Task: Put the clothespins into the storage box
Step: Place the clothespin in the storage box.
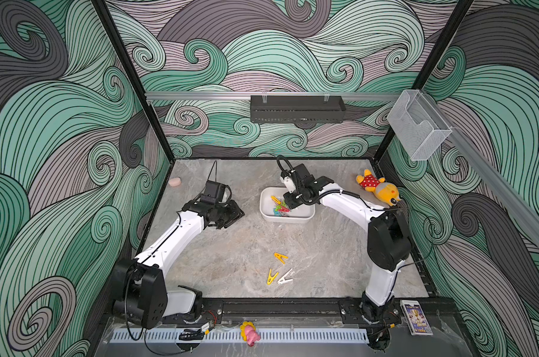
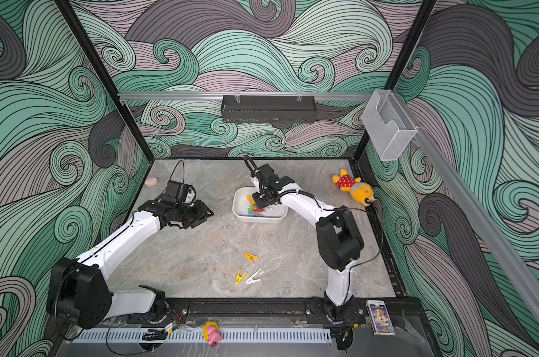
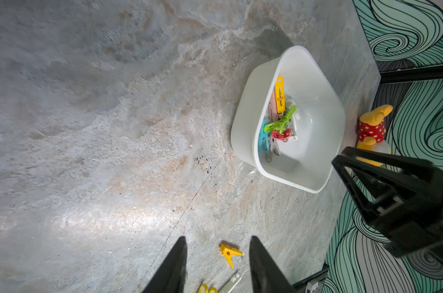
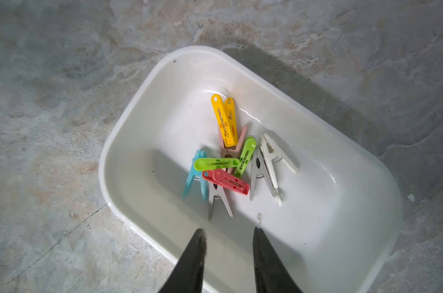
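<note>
1. Grey marble table (image 1: 231,247) carries the white storage box (image 4: 144,121), with a heap of clothespins (image 4: 225,162) inside.
2. Right gripper (image 4: 229,230) hangs just above them, jaws apart, empty.
3. Left gripper (image 3: 217,237), also apart and empty, hovers beside the box.
4. Three loose clothespins (image 1: 272,276) lie well apart from it; a plush toy (image 1: 379,187) lies near the wall.

Glossy plast. storage box (image 4: 164,114)

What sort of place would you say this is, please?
Probably a purpose-built robot test booth: a left arm and right arm bolted to a front rail, with wave-printed walls enclosing a stone-look tabletop.
</note>
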Robot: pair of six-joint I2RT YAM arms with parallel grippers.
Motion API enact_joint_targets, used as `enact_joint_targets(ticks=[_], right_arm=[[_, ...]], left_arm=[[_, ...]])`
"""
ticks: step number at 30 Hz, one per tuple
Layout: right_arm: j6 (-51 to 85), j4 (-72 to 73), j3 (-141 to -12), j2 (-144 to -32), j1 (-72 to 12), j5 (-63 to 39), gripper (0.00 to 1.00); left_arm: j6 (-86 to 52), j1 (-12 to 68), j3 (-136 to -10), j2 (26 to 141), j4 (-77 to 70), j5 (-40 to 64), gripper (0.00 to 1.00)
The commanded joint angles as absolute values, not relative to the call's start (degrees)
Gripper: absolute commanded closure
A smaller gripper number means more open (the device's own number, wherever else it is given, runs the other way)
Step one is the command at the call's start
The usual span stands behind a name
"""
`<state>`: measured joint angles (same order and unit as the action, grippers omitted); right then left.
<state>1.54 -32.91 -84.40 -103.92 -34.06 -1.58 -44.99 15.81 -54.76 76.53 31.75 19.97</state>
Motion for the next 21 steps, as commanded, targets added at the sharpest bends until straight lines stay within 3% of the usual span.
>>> enact_joint_targets(ticks=[1,9,15,21], right_arm=[[3.07,-30.87,-80.0,-97.87,-35.04,-2.46,0.63],[7.29,-25.78,-65.99,-86.01,-39.31,0.13,0.6],[8.99,-22.69,-57.33,-80.13,-40.51,1.84,0.58],[8.2,-23.24,-57.48,-78.01,-40.31,4.02,0.54]], left_arm=[[-44.91,16.53,-54.98,78.34,30.99,24.83,0.57],[-38.89,23.84,-53.84,77.52,38.16,23.21,0.53],[-34.92,35.15,-52.63,76.48,41.77,18.19,0.5],[-34.04,46.26,-51.29,75.58,42.69,15.03,0.51]])
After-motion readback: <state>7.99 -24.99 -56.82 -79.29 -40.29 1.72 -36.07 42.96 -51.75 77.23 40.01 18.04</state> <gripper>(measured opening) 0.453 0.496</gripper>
